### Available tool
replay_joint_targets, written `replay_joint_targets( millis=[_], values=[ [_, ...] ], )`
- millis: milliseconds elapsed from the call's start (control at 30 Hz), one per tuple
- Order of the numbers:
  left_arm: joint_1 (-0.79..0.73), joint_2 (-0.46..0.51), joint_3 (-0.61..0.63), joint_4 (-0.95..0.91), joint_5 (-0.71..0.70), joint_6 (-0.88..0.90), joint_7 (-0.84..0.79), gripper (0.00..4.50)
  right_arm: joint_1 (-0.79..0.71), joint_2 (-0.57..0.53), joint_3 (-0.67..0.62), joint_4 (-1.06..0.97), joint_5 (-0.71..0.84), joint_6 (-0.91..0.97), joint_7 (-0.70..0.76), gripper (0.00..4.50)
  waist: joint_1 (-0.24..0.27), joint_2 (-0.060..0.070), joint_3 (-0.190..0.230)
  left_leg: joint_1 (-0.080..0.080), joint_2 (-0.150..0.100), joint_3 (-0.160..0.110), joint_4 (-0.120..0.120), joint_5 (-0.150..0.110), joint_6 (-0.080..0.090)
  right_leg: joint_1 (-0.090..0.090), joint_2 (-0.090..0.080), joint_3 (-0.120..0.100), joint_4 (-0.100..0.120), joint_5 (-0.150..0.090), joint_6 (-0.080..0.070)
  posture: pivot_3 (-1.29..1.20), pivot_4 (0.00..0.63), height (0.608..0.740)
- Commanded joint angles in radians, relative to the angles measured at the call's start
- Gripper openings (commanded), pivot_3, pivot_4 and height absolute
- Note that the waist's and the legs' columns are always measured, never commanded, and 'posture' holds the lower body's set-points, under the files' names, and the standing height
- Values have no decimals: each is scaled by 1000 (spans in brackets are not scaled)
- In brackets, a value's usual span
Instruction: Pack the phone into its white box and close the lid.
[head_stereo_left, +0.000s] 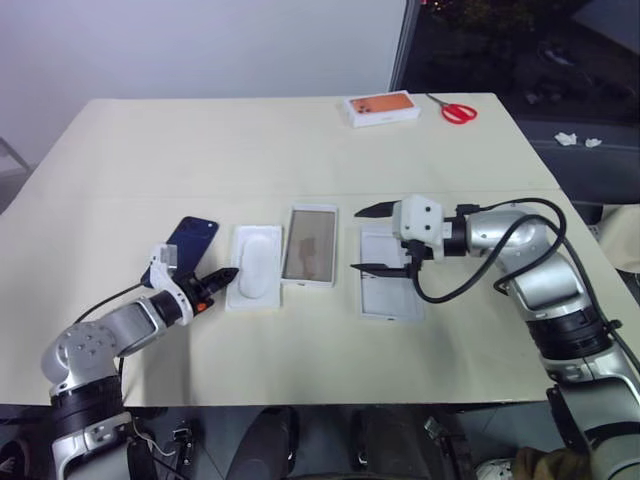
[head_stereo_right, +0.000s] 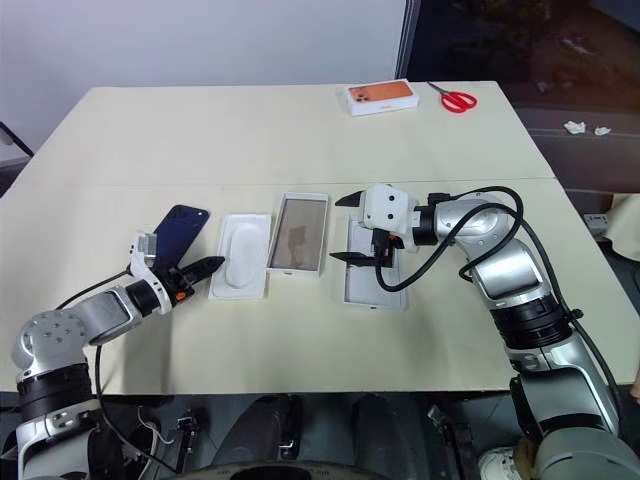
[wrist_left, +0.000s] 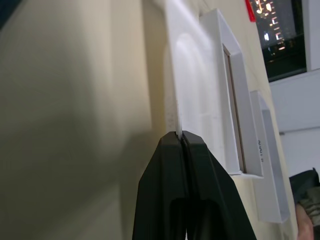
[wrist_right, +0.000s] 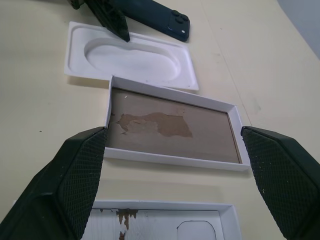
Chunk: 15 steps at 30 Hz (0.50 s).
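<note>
Phone (head_stereo_left: 190, 241), slim, dark navy and glossy, lies at my far left with its long axis running from 7 to 1 o'clock, its camera cluster showing at one corner in the right wrist view. My left gripper (head_stereo_left: 228, 274) sits just beside it, at about 4 o'clock from the phone, fingers pressed together with their tips at the near left edge of the thin white insert (head_stereo_left: 254, 266); whether they pinch that edge I cannot tell. Next rightward, the white box (head_stereo_left: 309, 245) lies open, brownish floor up, long axis toward 12 o'clock. The lid (head_stereo_left: 386, 284) lies to the right of it, hollow side up. My right gripper (head_stereo_left: 369, 240) hovers between box and lid, jaws spread wide, holding nothing. I judge the left arm much the nearer to the phone.
</note>
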Motion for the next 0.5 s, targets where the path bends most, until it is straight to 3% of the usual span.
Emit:
replay_joint_targets(
  millis=[33,233,500],
  values=[
    [16,-8,28,3,-35,14,15,28,-7,2,-20,-33,11,-9,-7,4500,0,0,0,0,0,0,0,0,0,0,0,0,0,0,0,0,150,740],
    [-18,-9,140,64,-181,50,50,28,1,34,-18,-19,50,35,-7,4500,-4,-1,0,0,0,0,0,0,0,0,0,0,0,0,0,0,150,740],
    [-37,106,195,76,-253,55,59,28,-39,191,105,38,19,143,-54,4500,-18,-1,1,-1,1,-1,-1,1,-1,-2,1,0,2,0,0,0,150,740]
  ],
)
